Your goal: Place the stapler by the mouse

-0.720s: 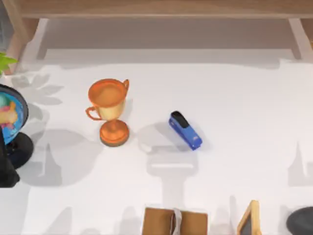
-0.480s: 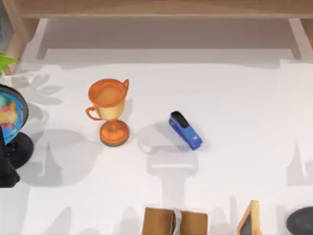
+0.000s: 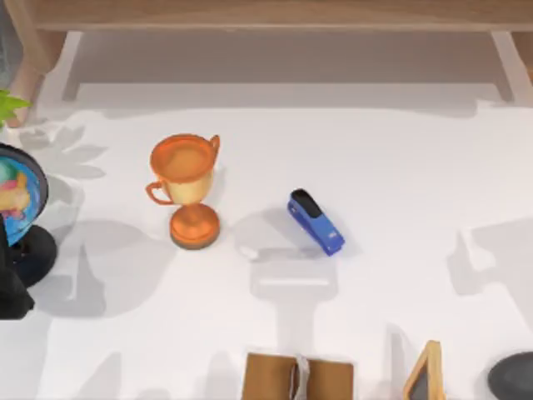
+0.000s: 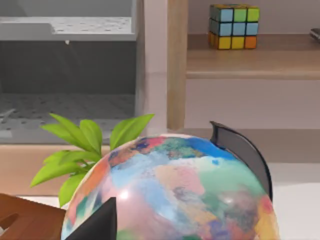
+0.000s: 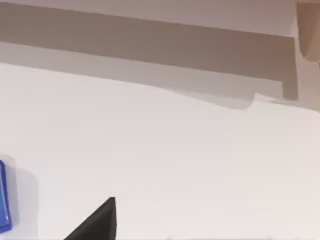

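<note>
**Meanwhile, stapler lay untouched mid-table**

Nearest, along the top view's bottom edge, sat a brown box [image 3: 298, 377], a small framed board [image 3: 425, 373] and, in the right corner, the dark domed mouse [image 3: 512, 377], only partly seen. At the left edge a globe [image 3: 18, 193] stood on its black stand, with a dark arm part below it. The stapler [image 3: 316, 222] lay on the white table [image 3: 400, 167] near the middle, slanted, black end toward the far side, well apart from the mouse. To its left stood an orange trophy [image 3: 186, 188], upright. Beyond ran a wooden shelf [image 3: 266, 15].

In the left wrist view the globe [image 4: 175, 195] loomed close, a leafy plant [image 4: 85, 145] behind it and a colour cube [image 4: 234, 26] on a shelf. A dark finger [image 4: 100, 222] of the left pincer showed; spread or pressed together, I could not tell.

In the right wrist view a dark finger [image 5: 97, 222] of the right pincer hung over bare table, the stapler's blue edge [image 5: 4, 197] beside it; its state could not be told either.
</note>
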